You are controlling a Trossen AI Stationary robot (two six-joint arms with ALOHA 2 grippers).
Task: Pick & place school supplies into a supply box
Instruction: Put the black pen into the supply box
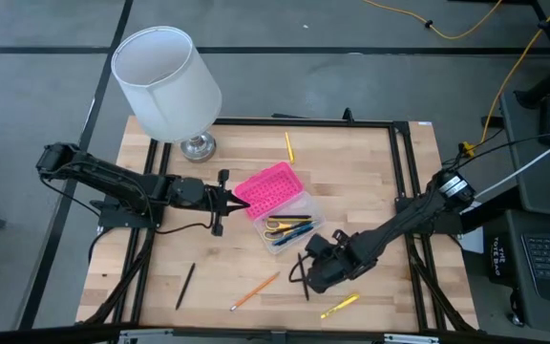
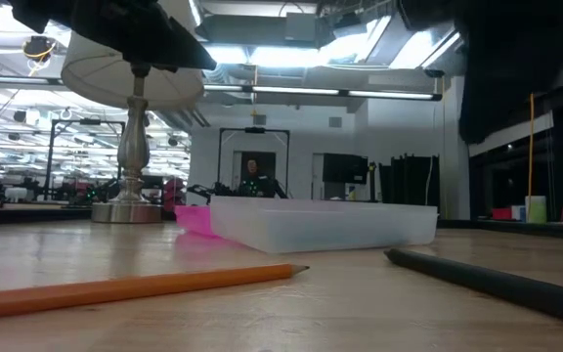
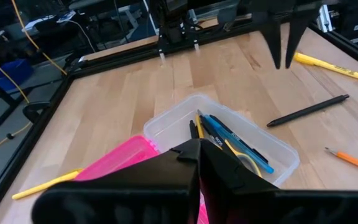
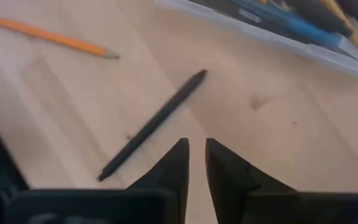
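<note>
The supply box stands mid-table, its hot-pink lid swung open beside the clear base. Several pens and yellow-handled scissors lie in the base. My left gripper is shut, with its tips well above the lid. My right gripper hangs low over a black pen lying flat on the table, its fingers a narrow gap apart and short of the pen. An orange pencil, another black pen, a yellow marker and a yellow pen lie loose. My left gripper's shut fingers come in from the table's left side, high above the pink lid's left part.
A white-shaded lamp on a metal foot stands at the far left corner. A black frame rail runs along the table's sides. In the low view the orange pencil and black pen lie in front of the box.
</note>
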